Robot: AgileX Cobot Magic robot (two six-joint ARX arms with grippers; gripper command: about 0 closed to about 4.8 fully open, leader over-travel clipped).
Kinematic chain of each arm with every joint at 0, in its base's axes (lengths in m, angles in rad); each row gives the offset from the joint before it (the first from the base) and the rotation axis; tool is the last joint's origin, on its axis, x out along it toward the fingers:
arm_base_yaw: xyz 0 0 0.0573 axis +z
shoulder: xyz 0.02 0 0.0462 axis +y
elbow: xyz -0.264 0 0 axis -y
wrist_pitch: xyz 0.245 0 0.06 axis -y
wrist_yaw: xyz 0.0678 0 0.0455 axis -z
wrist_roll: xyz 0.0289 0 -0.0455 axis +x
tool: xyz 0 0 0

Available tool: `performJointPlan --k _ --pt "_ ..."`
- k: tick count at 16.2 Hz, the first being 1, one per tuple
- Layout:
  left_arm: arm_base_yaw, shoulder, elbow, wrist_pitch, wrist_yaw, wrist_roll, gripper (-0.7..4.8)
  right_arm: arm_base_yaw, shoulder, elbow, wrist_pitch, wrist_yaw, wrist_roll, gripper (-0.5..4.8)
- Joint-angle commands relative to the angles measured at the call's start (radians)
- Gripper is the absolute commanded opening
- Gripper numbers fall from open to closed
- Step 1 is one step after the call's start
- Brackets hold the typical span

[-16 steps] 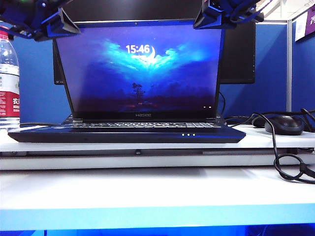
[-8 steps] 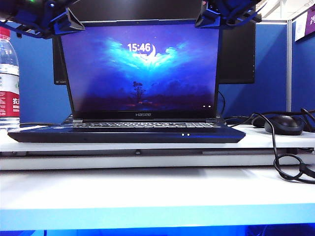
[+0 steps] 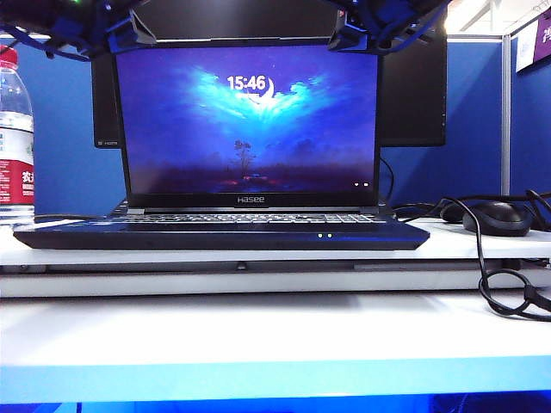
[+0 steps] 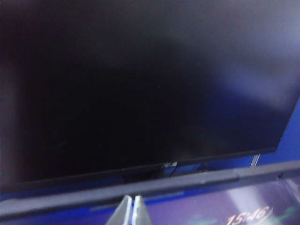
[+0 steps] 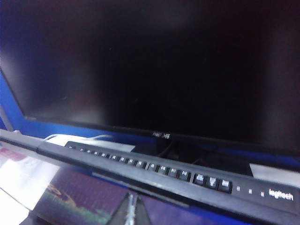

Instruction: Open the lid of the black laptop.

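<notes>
The black laptop (image 3: 224,234) sits on the white desk with its lid (image 3: 248,120) raised nearly upright. The screen is lit and reads 15:46. My left gripper (image 3: 138,33) hangs at the lid's top left corner and my right gripper (image 3: 349,36) at its top right corner. In the left wrist view the left gripper (image 4: 132,198) is shut, with its tips just on the screen side of the lid's top edge (image 4: 197,180). The right wrist view shows the right gripper (image 5: 132,198) shut too, close to the lid's top edge (image 5: 93,165). Neither holds anything.
A dark ASUS monitor (image 3: 415,95) stands right behind the lid. A Logitech keyboard (image 5: 187,176) lies between the two. A water bottle (image 3: 14,129) stands at the left, and a black mouse (image 3: 498,218) with a looping cable (image 3: 491,284) lies at the right.
The lid has swung further back, from leaning forward to nearly upright. Both grippers have moved with its top edge, drawing inward and away from the camera.
</notes>
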Motion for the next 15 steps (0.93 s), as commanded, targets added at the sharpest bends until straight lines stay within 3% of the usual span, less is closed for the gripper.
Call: performJointPlan --k 1,7,15 --pt "0.001 0.023 0.051 0.016 0.001 0.006 0.25 -0.032 0.002 0.035 0.088 0.006 -0.003 -0.01" --pt "0.001 0.089 0.116 0.005 0.024 0.003 0.25 -0.098 0.021 0.057 0.092 -0.029 0.002 -0.01" --pt "0.001 0.102 0.116 -0.004 0.040 0.003 0.25 -0.098 0.166 0.213 0.078 -0.064 0.002 -0.01"
